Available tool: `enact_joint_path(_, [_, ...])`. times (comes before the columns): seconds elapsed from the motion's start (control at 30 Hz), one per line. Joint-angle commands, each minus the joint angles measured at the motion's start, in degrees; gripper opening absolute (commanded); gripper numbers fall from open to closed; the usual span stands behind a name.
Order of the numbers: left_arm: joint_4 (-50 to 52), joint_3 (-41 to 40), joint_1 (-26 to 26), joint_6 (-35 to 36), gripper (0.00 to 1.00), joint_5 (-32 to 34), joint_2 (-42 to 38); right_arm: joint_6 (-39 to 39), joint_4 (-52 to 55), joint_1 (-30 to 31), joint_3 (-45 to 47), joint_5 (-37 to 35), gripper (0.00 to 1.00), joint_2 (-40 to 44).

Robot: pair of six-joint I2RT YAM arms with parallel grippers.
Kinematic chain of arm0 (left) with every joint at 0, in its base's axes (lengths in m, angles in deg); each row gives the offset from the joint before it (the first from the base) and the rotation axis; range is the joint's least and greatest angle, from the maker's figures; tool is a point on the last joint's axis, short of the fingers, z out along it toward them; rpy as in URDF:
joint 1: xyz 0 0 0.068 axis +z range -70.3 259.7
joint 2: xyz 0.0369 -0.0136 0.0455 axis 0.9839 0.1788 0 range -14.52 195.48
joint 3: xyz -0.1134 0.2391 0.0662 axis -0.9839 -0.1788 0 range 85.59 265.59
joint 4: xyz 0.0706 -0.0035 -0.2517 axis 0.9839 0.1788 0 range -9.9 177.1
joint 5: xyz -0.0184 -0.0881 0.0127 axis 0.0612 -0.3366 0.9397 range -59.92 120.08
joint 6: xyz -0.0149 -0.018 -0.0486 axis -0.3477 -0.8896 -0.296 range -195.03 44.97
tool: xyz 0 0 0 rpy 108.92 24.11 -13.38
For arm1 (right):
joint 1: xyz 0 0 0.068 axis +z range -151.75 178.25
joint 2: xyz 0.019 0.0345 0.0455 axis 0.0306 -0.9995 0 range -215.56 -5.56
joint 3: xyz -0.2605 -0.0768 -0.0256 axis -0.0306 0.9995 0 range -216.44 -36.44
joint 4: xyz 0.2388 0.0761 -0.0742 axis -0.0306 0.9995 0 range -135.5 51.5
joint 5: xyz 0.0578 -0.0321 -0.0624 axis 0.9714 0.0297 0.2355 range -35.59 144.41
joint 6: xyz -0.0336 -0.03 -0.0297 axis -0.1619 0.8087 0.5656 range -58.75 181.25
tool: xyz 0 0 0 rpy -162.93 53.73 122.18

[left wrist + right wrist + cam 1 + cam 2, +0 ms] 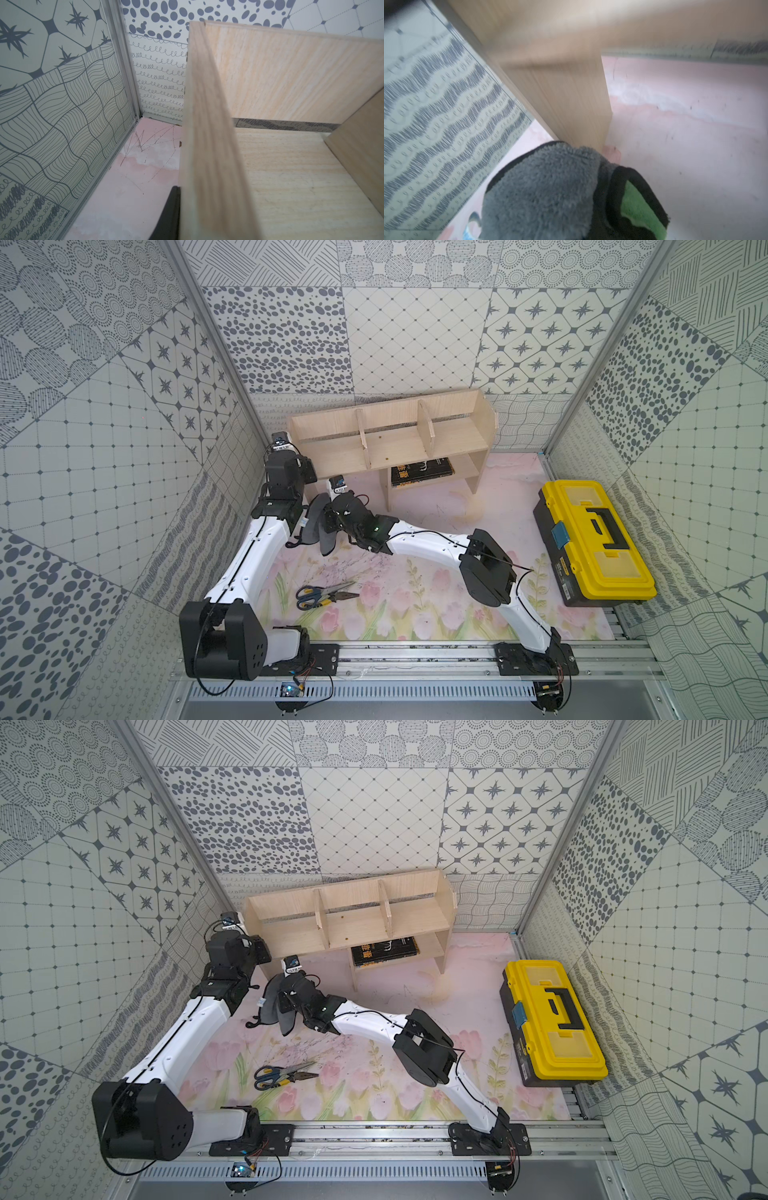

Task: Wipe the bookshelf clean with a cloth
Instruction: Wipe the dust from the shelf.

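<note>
Three-bay bookshelf (390,439), 1 dark book (422,472) on lower shelf (464,466); 1 toolbox (594,539), lid shut. R gripper (331,519) clamps cloth (546,191); L gripper (308,467) at end panel (207,145), grip unclear.

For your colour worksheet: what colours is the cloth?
The cloth is grey and green, black-edged; right wrist view.

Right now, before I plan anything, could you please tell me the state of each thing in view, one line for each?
bookshelf: upright, upper bays empty.
cloth: bunched, hanging from the right gripper, grey side outward.
left gripper: apparently closed on the bookshelf's end panel.
right gripper: shut on the cloth.
book: lying flat on the lower shelf.
toolbox: closed.
scissors: lying on the table, nearly closed.
pliers: lying by the scissors.
</note>
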Motion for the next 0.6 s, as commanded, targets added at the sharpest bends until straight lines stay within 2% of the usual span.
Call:
enact_joint_path(0.0, [-4.1,-1.1,0.7,-17.0,0.0,-32.6,1.4,-2.6,-4.4,0.6,5.7,1.8,0.0,1.4])
enact_joint_path(0.17, [-5.6,-1.1,2.8,-17.3,0.0,-37.4,2.9,-1.1,-6.1,-1.4,17.5,-1.1,0.0,12.9])
enact_joint_path(0.37, [-8.1,-0.1,4.5,-19.9,0.0,-45.8,4.9,0.7,-5.8,-8.0,29.6,-7.8,0.0,30.1])
enact_joint_path(0.47, [-7.3,0.3,4.2,-19.9,0.0,-46.7,5.1,1.6,-4.0,-11.6,30.8,-8.3,0.0,34.7])
enact_joint_path(0.57, [-6.3,0.7,2.8,-18.8,0.0,-46.5,4.8,4.0,-2.8,-13.7,28.8,-7.5,0.0,35.4])
